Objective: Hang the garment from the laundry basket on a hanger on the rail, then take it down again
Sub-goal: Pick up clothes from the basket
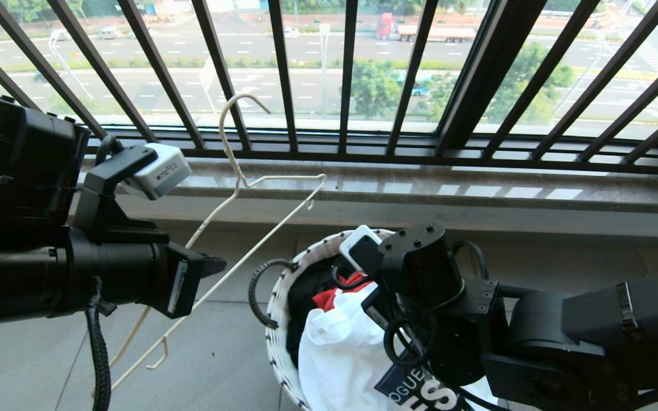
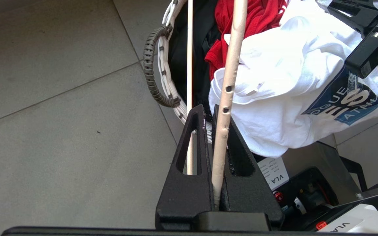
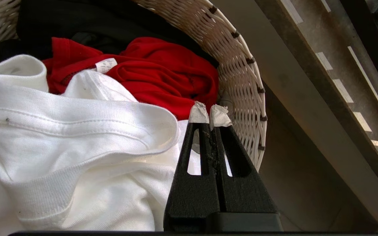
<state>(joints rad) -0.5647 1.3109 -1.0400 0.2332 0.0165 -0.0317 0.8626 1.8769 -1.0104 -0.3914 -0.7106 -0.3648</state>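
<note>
You have the laundry basket (image 1: 275,319) as your landmark: one small round basket of white woven strands, with a dark ribbed loop handle (image 1: 260,291) on its side. Its near rim is cut off by the lower edge of the head view, and the right arm hides its right half.

The right gripper (image 3: 209,114) is low over the basket, beside the white T-shirt (image 3: 77,141). Its two black wedge fingers, each with a white taped tip, are pressed together; from the wrist view you cannot tell if any cloth is pinched between them. The T-shirt lies on top, soft and crumpled, its ribbed collar showing. The dark blue logo (image 1: 420,391) is partly folded and partly cut off, so the lettering is hard to read. Behind it in the basket you see one red garment (image 3: 162,75) and one black garment (image 3: 87,19), mostly buried.

To the left of the basket, the left gripper (image 2: 213,121) has its fingers clamped on one thin cream hanger (image 1: 237,171), at its sloping shoulder. The long curved hook rises above the basket level, in front of the black window bars (image 1: 283,74).
</note>
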